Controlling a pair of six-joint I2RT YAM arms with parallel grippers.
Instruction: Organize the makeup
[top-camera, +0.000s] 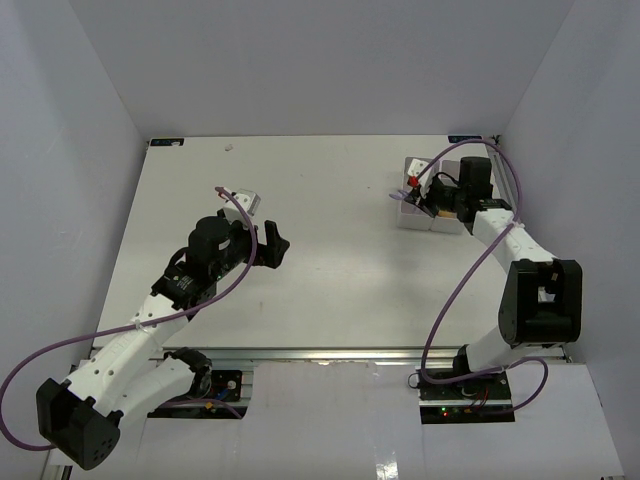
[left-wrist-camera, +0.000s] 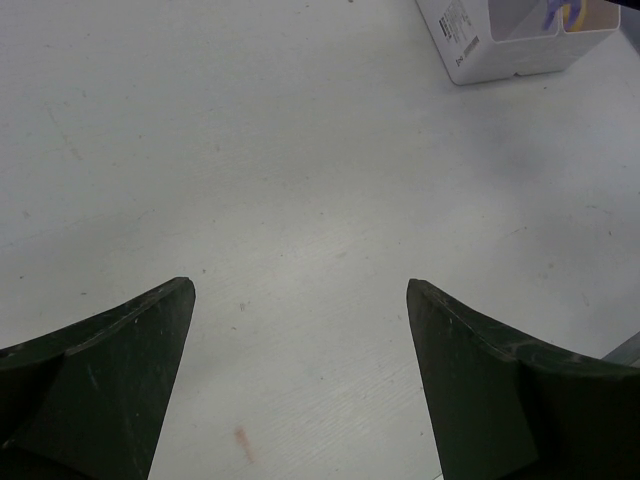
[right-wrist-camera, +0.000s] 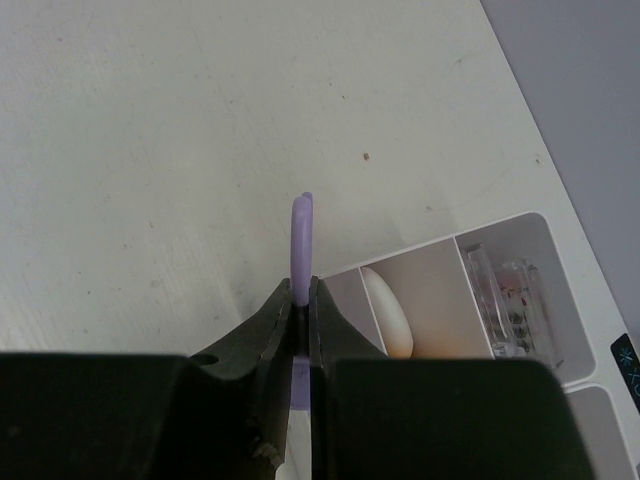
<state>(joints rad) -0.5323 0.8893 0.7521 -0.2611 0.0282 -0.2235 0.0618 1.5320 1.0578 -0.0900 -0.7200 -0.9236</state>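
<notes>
Right hand (right-wrist-camera: 300, 292) is pinching a thin lilac piece (right-wrist-camera: 301, 225) edge-on, jaws almost closed, at the box (right-wrist-camera: 440, 290) edge; sponge (right-wrist-camera: 385, 310) and palette (right-wrist-camera: 510, 300) are lying inside. Left hand (left-wrist-camera: 298, 288) is hanging fully open, empty.

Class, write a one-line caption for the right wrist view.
Right gripper pinches a thin lilac piece by the white box holding sponge, palette.

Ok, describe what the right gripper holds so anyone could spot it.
At the table's far right stands a white box, the right gripper above it. Its jaws pinch a thin lilac piece edge-on; the box's tan sponge and clear palette lie loose.
</notes>
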